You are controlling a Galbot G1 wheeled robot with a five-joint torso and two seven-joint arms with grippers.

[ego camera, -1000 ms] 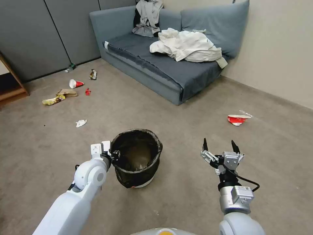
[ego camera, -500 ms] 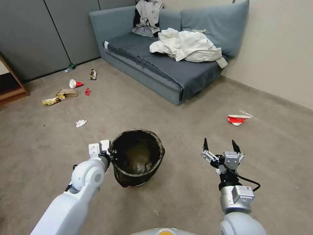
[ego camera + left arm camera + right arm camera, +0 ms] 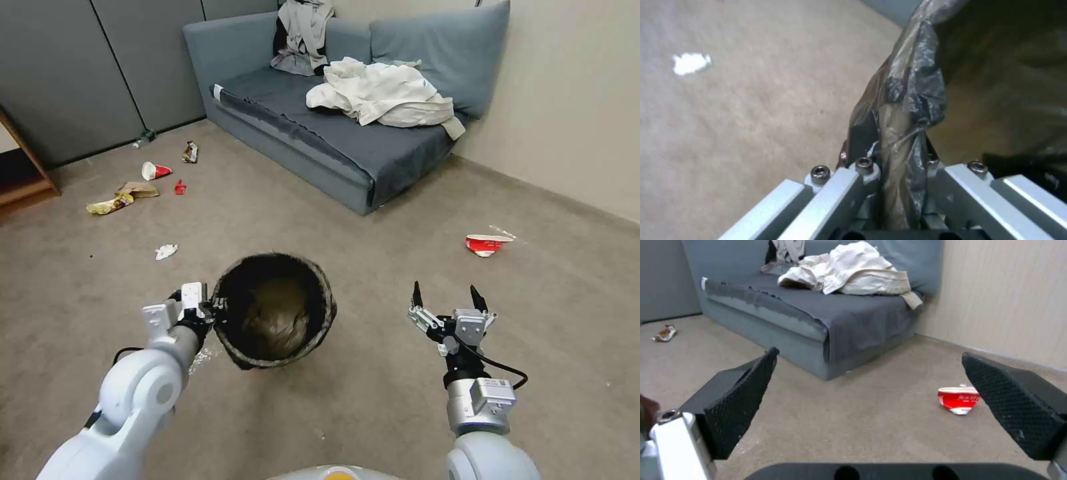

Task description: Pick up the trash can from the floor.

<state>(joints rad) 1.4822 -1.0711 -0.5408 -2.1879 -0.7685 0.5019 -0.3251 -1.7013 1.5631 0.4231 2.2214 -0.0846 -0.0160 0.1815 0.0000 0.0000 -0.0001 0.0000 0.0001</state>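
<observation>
One gripper, our left [image 3: 212, 311], pinches the bin's [image 3: 280, 313] bagged rim; the wrist view shows its fingers [image 3: 862, 133] clamped there. Our right gripper [image 3: 445, 298] hangs wide open above the floor [image 3: 373, 413].

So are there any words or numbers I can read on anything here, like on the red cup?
Red cup: pale marks along its red band, too blurred to read.
Right arm's wrist label: small dark marks, too small to read.
Trash can, held at the rim by the left gripper: no writing visible.

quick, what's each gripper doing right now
Left gripper: closed on the rim of the trash can.
Right gripper: open, holding nothing, above the floor.
</observation>
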